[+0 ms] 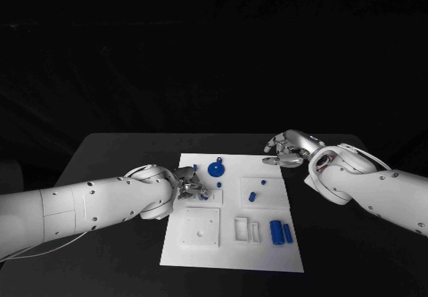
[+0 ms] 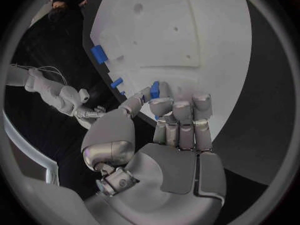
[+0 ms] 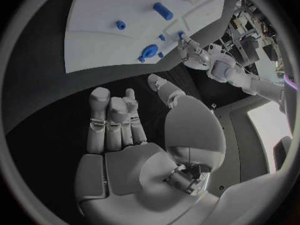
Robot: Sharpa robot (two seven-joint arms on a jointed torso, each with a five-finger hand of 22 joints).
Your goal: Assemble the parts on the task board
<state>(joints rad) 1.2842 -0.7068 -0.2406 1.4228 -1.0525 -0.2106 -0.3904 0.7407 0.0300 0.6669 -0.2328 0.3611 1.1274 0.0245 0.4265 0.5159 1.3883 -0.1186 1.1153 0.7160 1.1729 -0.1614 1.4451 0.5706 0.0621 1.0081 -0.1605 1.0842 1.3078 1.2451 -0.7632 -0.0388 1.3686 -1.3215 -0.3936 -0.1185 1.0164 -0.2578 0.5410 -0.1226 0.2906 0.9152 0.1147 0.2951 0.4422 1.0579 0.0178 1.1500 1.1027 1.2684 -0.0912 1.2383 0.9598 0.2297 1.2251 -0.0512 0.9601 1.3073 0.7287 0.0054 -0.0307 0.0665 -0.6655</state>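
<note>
Now left hand [image 2: 164, 116] around part [image 2: 155, 89]

One task board [image 1: 268, 253], two hands, about seven blue parts [image 1: 276, 232].

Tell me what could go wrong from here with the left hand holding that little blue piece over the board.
The left hand pinches a small blue part by its tip only; it might slip or twist before it seats.

That hand works beside other loose blue parts on the task board, so a finger could nudge them.

The right hand sits off the board's far corner, not steadying it, so the board may shift.
</note>
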